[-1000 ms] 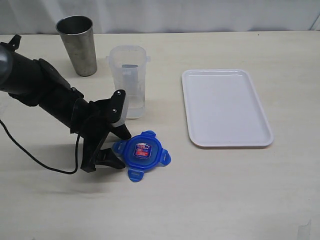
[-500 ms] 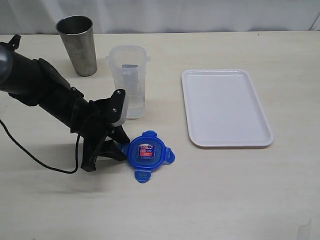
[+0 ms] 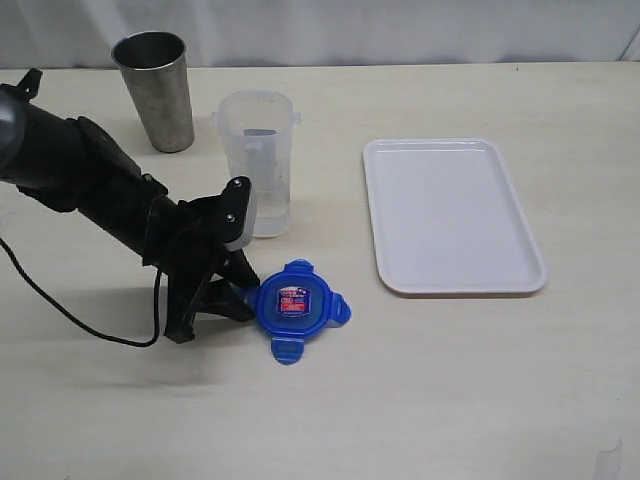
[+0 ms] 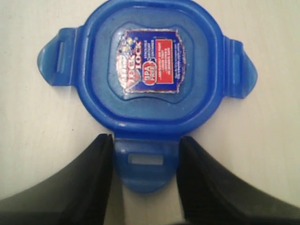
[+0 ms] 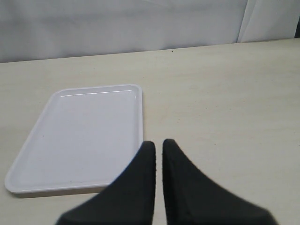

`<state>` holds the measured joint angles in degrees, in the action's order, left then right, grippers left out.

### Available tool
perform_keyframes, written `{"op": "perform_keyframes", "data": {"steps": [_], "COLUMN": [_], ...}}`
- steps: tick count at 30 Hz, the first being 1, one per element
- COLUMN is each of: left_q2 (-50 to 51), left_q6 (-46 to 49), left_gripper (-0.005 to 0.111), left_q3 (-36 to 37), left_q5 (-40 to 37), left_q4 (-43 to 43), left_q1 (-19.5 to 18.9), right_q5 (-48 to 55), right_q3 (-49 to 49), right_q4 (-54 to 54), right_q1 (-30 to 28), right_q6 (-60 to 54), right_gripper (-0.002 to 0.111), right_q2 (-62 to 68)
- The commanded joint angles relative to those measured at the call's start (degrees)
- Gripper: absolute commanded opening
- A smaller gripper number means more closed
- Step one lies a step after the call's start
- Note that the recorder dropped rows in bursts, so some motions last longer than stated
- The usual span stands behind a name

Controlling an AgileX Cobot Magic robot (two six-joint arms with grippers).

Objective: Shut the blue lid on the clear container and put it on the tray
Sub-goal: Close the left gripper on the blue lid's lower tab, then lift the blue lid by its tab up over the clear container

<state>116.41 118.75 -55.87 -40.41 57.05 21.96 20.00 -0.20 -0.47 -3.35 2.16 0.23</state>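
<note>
Pale desk (image 3: 450, 400), white backdrop. The left gripper (image 4: 145, 139) is clamped on one flap of the blue lid (image 3: 292, 303), which lies flat near the desk's middle. Toward the far edge the clear container (image 3: 256, 160) stands upright and uncovered, near a steel cup (image 3: 155, 90). The tray (image 3: 455, 215) lies to the right, well apart. The right gripper (image 5: 158, 147) is closed, holding nothing.
</note>
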Motion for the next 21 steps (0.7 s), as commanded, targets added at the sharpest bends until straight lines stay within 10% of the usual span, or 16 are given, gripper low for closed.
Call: {"op": "perform_keyframes", "data": {"steps": [1, 21], "left_q2": [0.2, -9.7], "left_q6": [-3.1, -8.0], "left_gripper": [0.0, 0.0], "left_q3": [-0.3, -0.3], "left_q5": [-0.6, 0.4], "left_q4": [-0.7, -1.0], "left_q1": [0.1, 0.1], "right_q5": [-0.2, -0.2], "right_q3": [0.2, 0.2], "right_q4": [0.0, 0.0], "right_q1": [-0.4, -0.4], "right_q6": [0.0, 0.0], "right_gripper": [0.005, 0.005], "right_q2": [-0.2, -0.2]}}
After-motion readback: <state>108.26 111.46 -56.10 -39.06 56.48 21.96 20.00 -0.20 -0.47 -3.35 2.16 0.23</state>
